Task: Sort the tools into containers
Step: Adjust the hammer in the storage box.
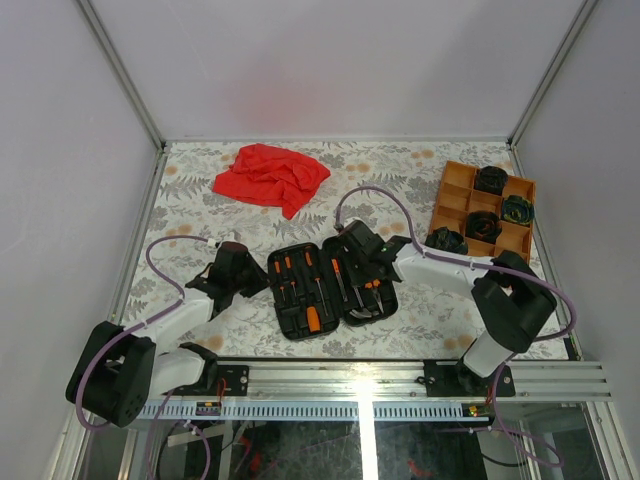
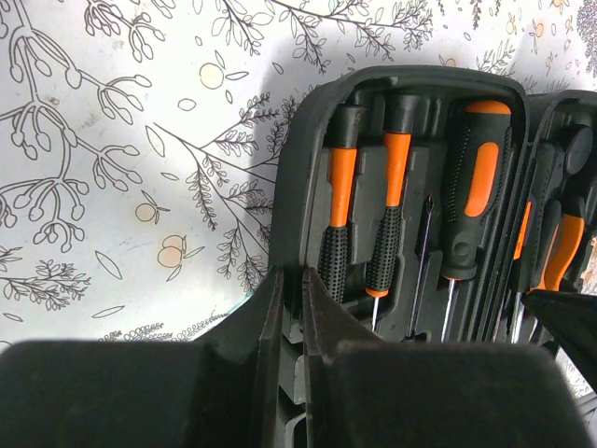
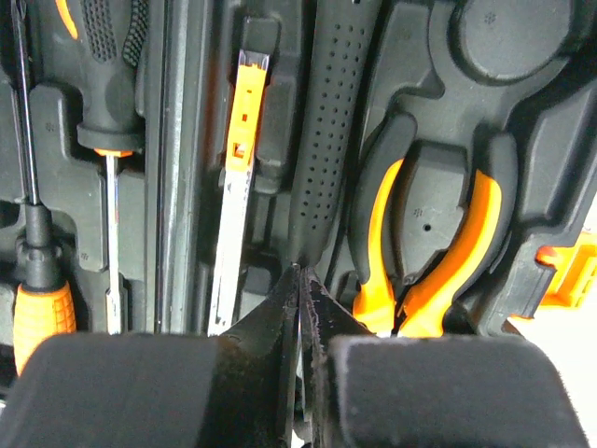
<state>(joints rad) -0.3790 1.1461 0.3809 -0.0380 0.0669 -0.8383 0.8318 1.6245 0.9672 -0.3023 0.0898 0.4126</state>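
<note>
The black tool case (image 1: 300,318) lies open at the table's front middle. Orange-and-black screwdrivers (image 2: 340,205) sit in its left half (image 2: 308,121). The black hammer handle (image 3: 331,121) and orange-handled pliers (image 3: 438,271) sit in its right half. My left gripper (image 1: 262,283) is at the case's left rim, jaws closed on that rim with a thin gap (image 2: 294,280). My right gripper (image 1: 355,265) is shut, its tips (image 3: 300,269) touching the end of the hammer handle. The orange tray (image 1: 458,195) at the right holds several dark coiled bundles (image 1: 490,178), one greenish (image 1: 517,209).
A red cloth (image 1: 270,175) lies crumpled at the back left. An orange-and-steel blade tool (image 3: 241,168) and a large screwdriver (image 3: 112,84) sit left of the hammer. The case's orange latch (image 3: 569,271) is at its right edge. Frame posts stand at the back corners.
</note>
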